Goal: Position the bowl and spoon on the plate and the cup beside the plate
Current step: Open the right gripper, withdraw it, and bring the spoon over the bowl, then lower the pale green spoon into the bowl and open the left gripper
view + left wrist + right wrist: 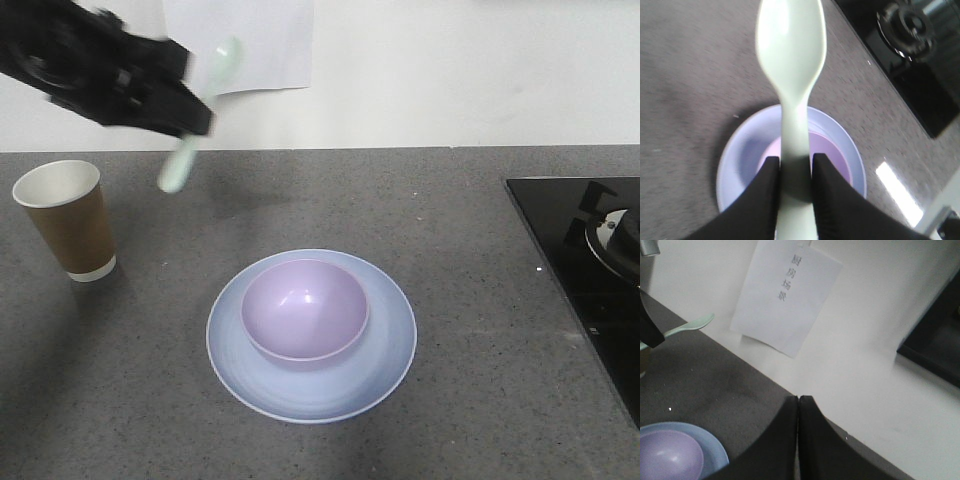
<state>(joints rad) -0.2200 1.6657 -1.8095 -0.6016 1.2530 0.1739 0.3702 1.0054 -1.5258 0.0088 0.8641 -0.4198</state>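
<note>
1. The left claw (pixel 185 115) is clamped on the spoon (pixel 198 110). It holds the spoon high in the air, above the table (pixel 470 300).
2. In the left wrist view, the two fingers (pixel 765 200) pinch the spoon's handle. The oval head sticks out past the claw.
3. The bowl (pixel 304 310) sits on the plate (pixel 311 335). Both are below the left claw and off to one side of it, well apart.
4. The cup (pixel 68 218) stands upright on the table, near the left claw and below it. It is apart from the plate.
5. The right claw (pixel 799 440) is pressed together and holds nothing. In its view the bowl and plate lie below it, toward its left.
6. I think the step now is to bring the spoon over to the plate.
7. To do it well, move the left claw across until the plate is right under the spoon.
8. Keep the claw tight on the handle so the spoon does not slip or spin.
9. Go down slowly. The bowl fills the middle of the plate, so aim for the bowl, or for the bare rim of the plate.
10. Let go only when the spoon is low and close. From high up it may bounce off.
11. Do not bump the cup on the way.
</note>
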